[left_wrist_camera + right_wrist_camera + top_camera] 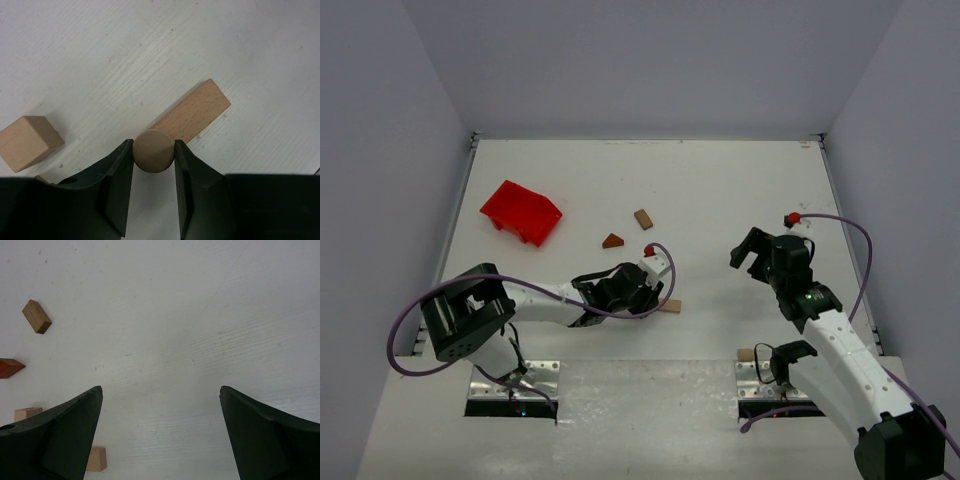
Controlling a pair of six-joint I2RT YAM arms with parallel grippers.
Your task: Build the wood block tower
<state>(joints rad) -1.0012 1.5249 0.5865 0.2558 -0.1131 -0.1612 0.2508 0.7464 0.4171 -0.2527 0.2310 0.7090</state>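
My left gripper [153, 146] is shut on a round pale wooden piece [153, 152], seen end-on, held just over the near end of a pale tan plank [195, 111] that lies flat on the table. A light cube [27, 142] sits to the left of it. From above, the left gripper [642, 290] is low beside the plank [670, 306]. The dark reddish-brown triangular piece [612, 240] and a tan block [643, 218] lie farther back. My right gripper [161, 392] hangs open over bare table, with nothing between its fingers [752, 250].
A bright red bin [522, 211] stands at the back left. A small pale block [746, 354] lies by the right arm's base. The right wrist view shows a tan block [36, 316], the reddish triangle [9, 367] and two pale cubes [96, 459] at its left edge.
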